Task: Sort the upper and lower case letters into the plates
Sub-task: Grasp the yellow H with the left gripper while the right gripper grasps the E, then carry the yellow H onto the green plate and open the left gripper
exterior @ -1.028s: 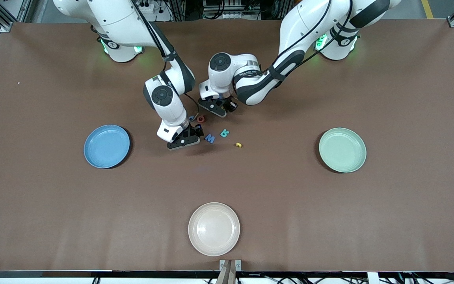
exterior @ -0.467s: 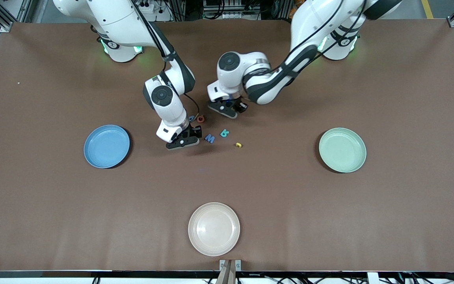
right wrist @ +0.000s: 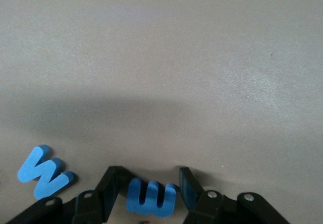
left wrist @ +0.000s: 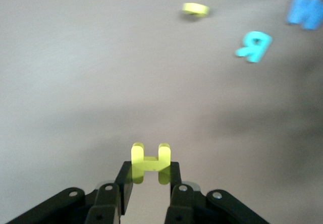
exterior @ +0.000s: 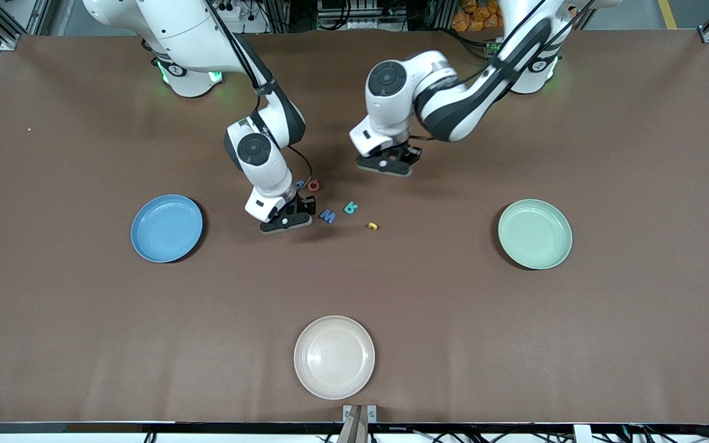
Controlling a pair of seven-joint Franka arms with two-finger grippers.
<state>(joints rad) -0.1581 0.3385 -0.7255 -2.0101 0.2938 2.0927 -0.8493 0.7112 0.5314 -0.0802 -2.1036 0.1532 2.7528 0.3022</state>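
While left hand (left wrist: 150, 186) pinches yellow H (left wrist: 150, 160), right hand (right wrist: 150, 188) brackets blue E (right wrist: 150, 196).

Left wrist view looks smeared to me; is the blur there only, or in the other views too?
Left wrist view: the held yellow foam letter H is fairly crisp, the teal letter R is soft. Right wrist view: sharp, broad shadow across the table. Front view: sharp, even light.

The table (exterior: 514, 344) looks matt brown and a bit grainy. The letters (exterior: 328, 216) look like soft matt foam. The plates (exterior: 167, 228) look smooth and dull. The arms are shiny white plastic.
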